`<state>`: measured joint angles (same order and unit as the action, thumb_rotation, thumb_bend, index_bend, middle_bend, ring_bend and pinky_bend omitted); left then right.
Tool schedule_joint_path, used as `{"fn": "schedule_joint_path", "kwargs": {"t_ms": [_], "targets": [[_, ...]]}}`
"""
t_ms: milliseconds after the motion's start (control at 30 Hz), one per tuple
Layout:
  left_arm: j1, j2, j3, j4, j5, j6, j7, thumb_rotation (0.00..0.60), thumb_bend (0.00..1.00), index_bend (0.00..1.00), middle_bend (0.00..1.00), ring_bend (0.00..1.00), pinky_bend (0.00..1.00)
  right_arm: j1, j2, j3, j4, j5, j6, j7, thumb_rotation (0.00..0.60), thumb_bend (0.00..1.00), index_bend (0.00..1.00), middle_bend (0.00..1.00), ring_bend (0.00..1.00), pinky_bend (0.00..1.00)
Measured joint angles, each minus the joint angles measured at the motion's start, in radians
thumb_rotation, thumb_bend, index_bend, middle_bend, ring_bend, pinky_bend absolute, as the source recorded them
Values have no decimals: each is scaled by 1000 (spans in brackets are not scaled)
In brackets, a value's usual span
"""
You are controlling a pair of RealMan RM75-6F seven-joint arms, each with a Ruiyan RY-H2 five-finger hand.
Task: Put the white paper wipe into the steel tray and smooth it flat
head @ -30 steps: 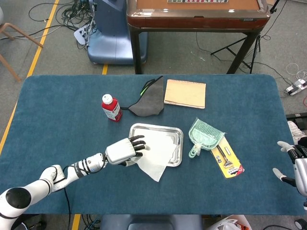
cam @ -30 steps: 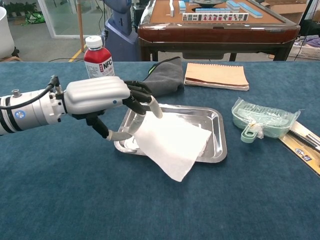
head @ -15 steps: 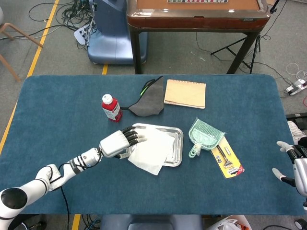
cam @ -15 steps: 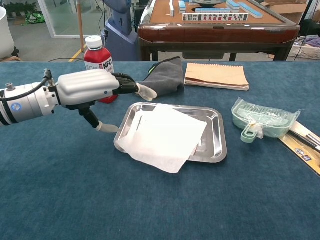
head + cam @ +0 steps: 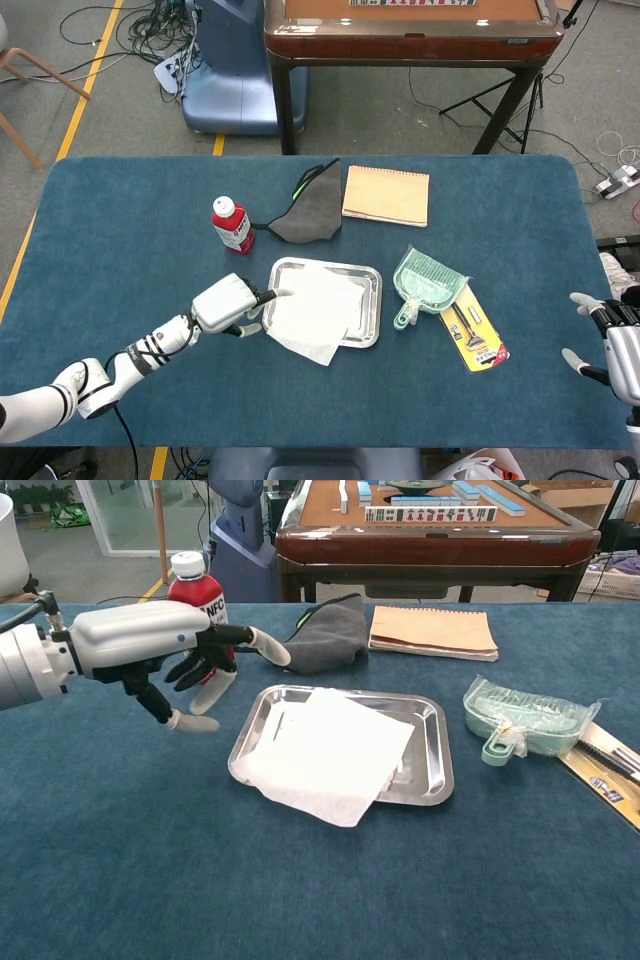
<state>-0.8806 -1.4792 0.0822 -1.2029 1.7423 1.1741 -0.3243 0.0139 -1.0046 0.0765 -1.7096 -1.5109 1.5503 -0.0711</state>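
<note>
The white paper wipe point(image 5: 312, 314) point(image 5: 325, 752) lies in the steel tray point(image 5: 372, 300) point(image 5: 432, 770), with its near-left corner hanging over the tray's front edge onto the blue cloth. My left hand point(image 5: 226, 303) point(image 5: 165, 650) hovers just left of the tray, holding nothing, one finger stretched toward the tray and the others loosely spread. It is clear of the wipe. My right hand point(image 5: 608, 340) shows only in the head view at the table's right edge, fingers apart and empty.
A red bottle point(image 5: 232, 224) point(image 5: 197, 605) stands behind my left hand. A grey cloth point(image 5: 310, 212) point(image 5: 330, 635) and a notebook point(image 5: 386, 195) point(image 5: 433, 631) lie behind the tray. A green dustpan point(image 5: 424, 283) point(image 5: 520, 718) and a packaged tool point(image 5: 474, 336) lie to its right.
My left hand let go of the wipe and drew back to the left, off the tray. The wipe dropped from its lifted, draped state and now lies flatter in the tray.
</note>
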Motion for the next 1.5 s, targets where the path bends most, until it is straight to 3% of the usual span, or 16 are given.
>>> {"fn": "schedule_joint_path", "kwargs": {"t_ms": [233, 433, 667, 1100, 1500], "targets": [[-58, 75, 31, -173, 35, -138, 13, 600, 501, 158, 972, 990, 994, 5, -3, -1, -1, 8, -12, -6, 600, 69, 275, 386, 284, 344], [-109, 74, 51, -216, 89, -199, 32, 600, 520, 139, 982, 1000, 998, 6, 0, 0, -5, 17, -16, -15, 600, 69, 275, 386, 284, 344], [-144, 66, 44, -274, 78, -287, 111, 600, 520, 150, 1000, 1000, 1000, 8, -3, 1, -2, 29, -25, -16, 600, 70, 275, 386, 284, 344], [-163, 68, -8, -414, -124, -502, 398, 600, 521, 153, 1000, 1000, 1000, 4, -8, -2, 10, 32, -23, -2, 600, 70, 275, 386, 284, 344], [-181, 46, -62, -472, -304, -588, 539, 600, 519, 141, 1000, 1000, 1000, -9, -3, -5, 19, 32, -7, 16, 600, 70, 275, 386, 284, 344]]}}
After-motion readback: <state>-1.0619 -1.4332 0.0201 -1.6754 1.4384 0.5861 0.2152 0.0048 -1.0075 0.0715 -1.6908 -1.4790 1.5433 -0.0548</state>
